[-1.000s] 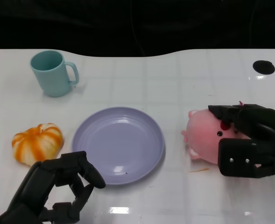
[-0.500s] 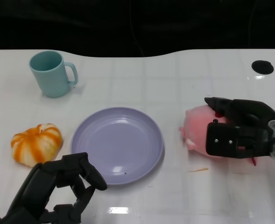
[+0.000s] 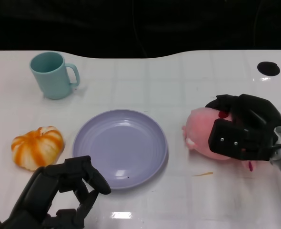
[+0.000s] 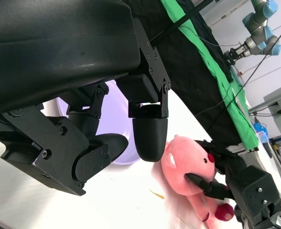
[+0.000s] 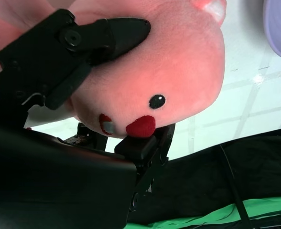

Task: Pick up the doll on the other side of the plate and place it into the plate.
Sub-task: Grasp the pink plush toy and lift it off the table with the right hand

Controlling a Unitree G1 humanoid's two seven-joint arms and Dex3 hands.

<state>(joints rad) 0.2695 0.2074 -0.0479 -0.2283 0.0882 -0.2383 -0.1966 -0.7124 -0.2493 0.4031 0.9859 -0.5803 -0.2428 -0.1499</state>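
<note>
The pink plush doll (image 3: 200, 130) lies on the white table to the right of the lavender plate (image 3: 120, 147). My right hand (image 3: 243, 130) grips the doll, fingers wrapped over its head and body; the right wrist view shows the doll (image 5: 178, 71) squeezed between the black fingers (image 5: 83, 43). The doll (image 4: 185, 164) and the right hand (image 4: 235, 183) also show in the left wrist view. My left hand (image 3: 59, 193) hovers at the near-left edge by the plate, fingers curled in with nothing in them.
A teal mug (image 3: 53, 75) stands at the back left. An orange striped pumpkin toy (image 3: 38, 147) lies left of the plate. A thin yellow scrap (image 3: 202, 173) lies on the table near the doll. Black round holes (image 3: 269, 68) mark the table's far right.
My right hand has closed tighter around the doll and drawn it slightly toward the plate. The left hand has barely moved.
</note>
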